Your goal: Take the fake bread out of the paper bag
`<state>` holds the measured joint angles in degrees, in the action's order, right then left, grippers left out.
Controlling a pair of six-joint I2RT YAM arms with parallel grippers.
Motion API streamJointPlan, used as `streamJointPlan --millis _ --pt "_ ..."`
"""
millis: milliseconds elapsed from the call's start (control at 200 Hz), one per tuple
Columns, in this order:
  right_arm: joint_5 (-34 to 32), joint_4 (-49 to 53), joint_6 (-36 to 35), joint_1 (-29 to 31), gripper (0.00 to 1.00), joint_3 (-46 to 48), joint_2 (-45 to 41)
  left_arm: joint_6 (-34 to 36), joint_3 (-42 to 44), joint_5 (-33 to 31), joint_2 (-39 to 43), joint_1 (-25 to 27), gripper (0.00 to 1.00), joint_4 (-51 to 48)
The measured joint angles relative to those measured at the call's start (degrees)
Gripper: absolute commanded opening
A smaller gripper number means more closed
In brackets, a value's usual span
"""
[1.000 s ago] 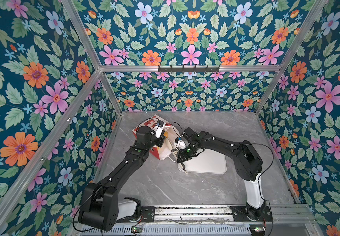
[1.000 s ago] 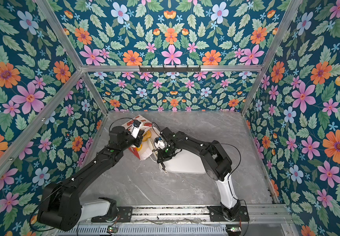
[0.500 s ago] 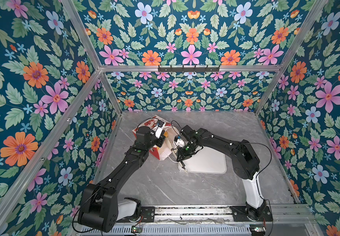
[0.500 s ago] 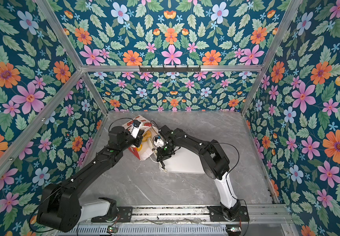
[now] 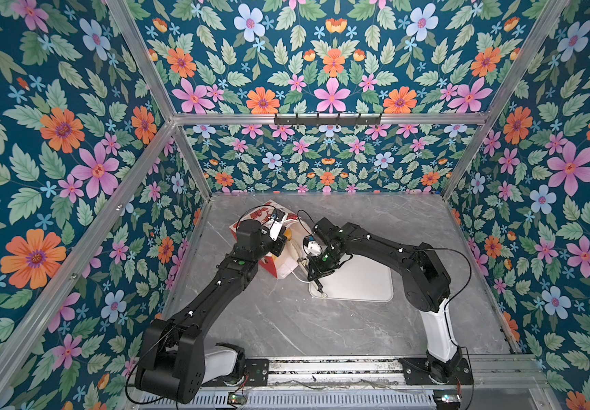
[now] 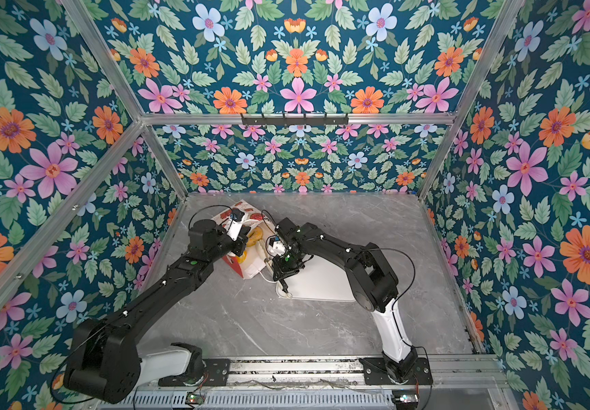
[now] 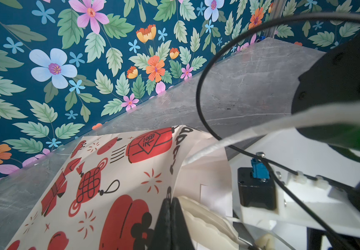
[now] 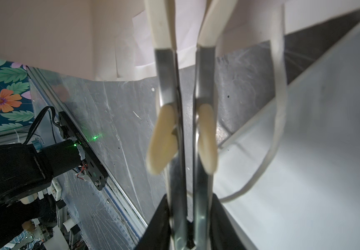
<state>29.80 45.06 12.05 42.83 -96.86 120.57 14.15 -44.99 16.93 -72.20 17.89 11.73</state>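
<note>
toy bread sits in tipped bag as tongs reach in

the paper bag [image 5: 268, 263], printed in red and white, lies on its side on the grey marble table [image 5: 286, 319], toward the back left in both top views. its open mouth is turned to the white tray [image 5: 364, 287] just beside it. the fake bread [image 6: 255, 235] shows as glossy golden-yellow pieces inside that mouth, against the white lining. how many pieces lie within cannot be told.

the left gripper [image 7: 170, 202] is clamped on the rim of the bag's mouth. its two black fingers press together on the paper, and red lantern and knot prints spread away from them in the left wrist view.

the right gripper [image 8: 189, 202] is clenched around a pair of metal tongs [image 8: 204, 82], with a black finger on either side of the two steel arms. the tongs point at the bag, and their cream tips [image 8: 160, 23] reach past the rim into its white inside, standing a little apart. whether they touch any bread cannot be told from the right wrist view.

a white cord handle [image 8: 279, 91] of the bag hangs in a loose loop over the tray's edge, beside the tongs.
</note>
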Motion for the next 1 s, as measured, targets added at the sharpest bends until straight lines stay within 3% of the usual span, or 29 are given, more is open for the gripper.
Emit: streamJointPlan --millis 620,1000 --pt "0.33 -1.33 1.33 0.04 0.32 1.75 -3.19 0.37 0.26 0.13 0.55 0.0 0.0 0.0" --pt "8.28 -1.51 1.9 0.09 0.34 -0.33 -3.39 0.85 0.33 0.2 0.07 0.11 0.0 0.02"
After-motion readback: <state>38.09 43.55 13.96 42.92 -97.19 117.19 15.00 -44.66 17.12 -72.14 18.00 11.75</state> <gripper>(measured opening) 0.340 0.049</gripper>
